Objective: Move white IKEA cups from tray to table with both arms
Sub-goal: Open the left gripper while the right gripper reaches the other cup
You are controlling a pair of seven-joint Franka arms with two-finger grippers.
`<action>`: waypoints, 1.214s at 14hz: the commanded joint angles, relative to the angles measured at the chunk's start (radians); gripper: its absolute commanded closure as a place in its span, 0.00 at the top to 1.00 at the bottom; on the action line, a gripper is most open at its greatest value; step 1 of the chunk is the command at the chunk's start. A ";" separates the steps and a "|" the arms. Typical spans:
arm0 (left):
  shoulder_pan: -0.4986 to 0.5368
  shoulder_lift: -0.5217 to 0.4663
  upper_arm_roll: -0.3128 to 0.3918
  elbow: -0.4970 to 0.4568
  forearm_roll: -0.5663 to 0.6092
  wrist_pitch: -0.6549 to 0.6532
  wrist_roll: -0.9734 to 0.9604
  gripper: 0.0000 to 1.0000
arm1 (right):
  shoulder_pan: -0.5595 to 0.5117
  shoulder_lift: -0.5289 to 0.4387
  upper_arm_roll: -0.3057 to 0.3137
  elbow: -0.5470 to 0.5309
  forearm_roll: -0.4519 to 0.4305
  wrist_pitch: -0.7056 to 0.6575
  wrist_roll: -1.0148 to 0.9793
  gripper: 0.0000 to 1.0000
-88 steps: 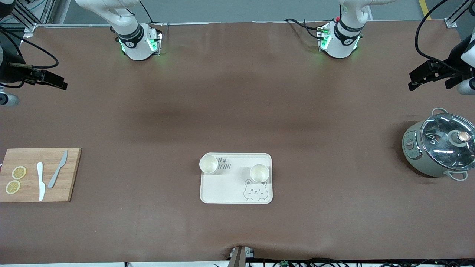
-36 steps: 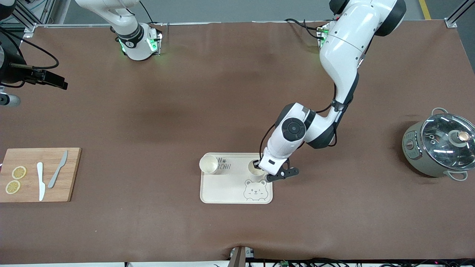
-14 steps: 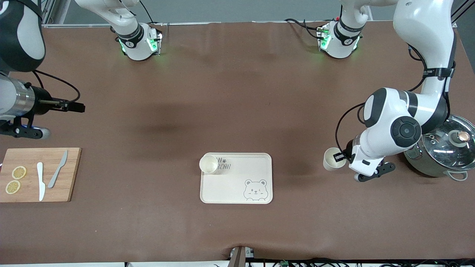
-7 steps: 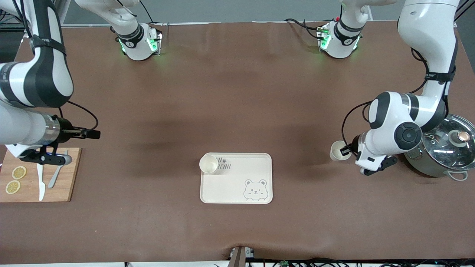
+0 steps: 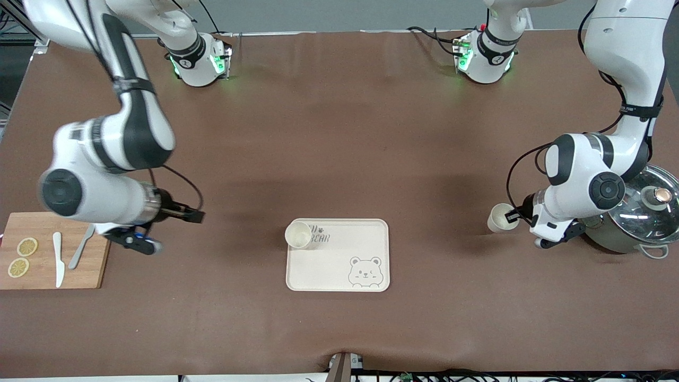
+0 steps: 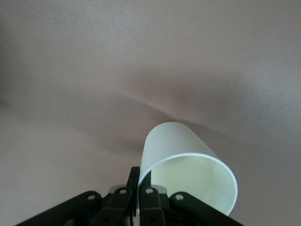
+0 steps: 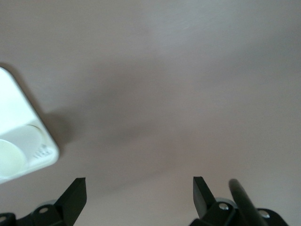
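One white cup stands upright on the bear-printed tray, at its corner toward the right arm's end and farther from the front camera. My left gripper is shut on the rim of the second white cup and holds it tilted over the brown table between the tray and the pot. The left wrist view shows this cup with one finger inside and one outside its wall. My right gripper is open and empty over the table between the cutting board and the tray. Its wrist view shows the tray corner and the cup.
A wooden cutting board with two knives and lemon slices lies at the right arm's end. A grey pot with a glass lid stands at the left arm's end, close beside the left gripper.
My left gripper has carried the cup a little more toward the pot. My right arm has swung in over the cutting board's edge toward the tray.
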 commanded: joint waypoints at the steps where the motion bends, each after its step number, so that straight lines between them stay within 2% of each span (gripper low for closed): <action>1: -0.003 -0.017 -0.015 -0.030 0.009 0.020 -0.002 0.00 | 0.080 0.053 -0.008 0.012 0.015 0.069 0.170 1.00; 4: 0.000 -0.017 -0.034 -0.046 0.003 0.018 -0.004 0.00 | 0.180 0.119 -0.008 0.015 0.015 0.182 0.459 1.00; 6: 0.000 -0.010 -0.035 -0.046 0.002 0.020 -0.004 0.02 | 0.196 0.144 -0.005 0.017 0.021 0.244 0.511 1.00; 8: 0.000 -0.003 -0.035 -0.044 0.002 0.020 -0.002 0.26 | 0.209 0.158 -0.007 0.017 0.071 0.252 0.517 1.00; 9: 0.002 -0.003 -0.035 -0.038 0.002 0.020 -0.004 0.48 | 0.209 0.172 -0.007 0.022 0.100 0.253 0.520 1.00; 11: 0.002 -0.009 -0.035 -0.030 -0.032 0.021 -0.004 1.00 | 0.209 0.187 -0.007 0.031 0.165 0.299 0.520 1.00; 12: 0.002 -0.022 -0.035 -0.024 -0.058 0.021 -0.004 1.00 | 0.213 0.190 -0.007 0.031 0.191 0.339 0.520 1.00; 14: 0.000 -0.048 -0.035 -0.014 -0.066 0.018 -0.008 1.00 | 0.231 0.205 -0.008 0.026 0.196 0.374 0.523 0.93; 15: 0.000 -0.060 -0.035 0.000 -0.066 0.009 -0.013 1.00 | 0.246 0.219 -0.010 0.028 0.191 0.379 0.551 0.84; 17: 0.000 -0.095 -0.034 0.003 -0.092 0.004 -0.033 1.00 | 0.252 0.239 -0.010 0.023 0.182 0.458 0.591 0.74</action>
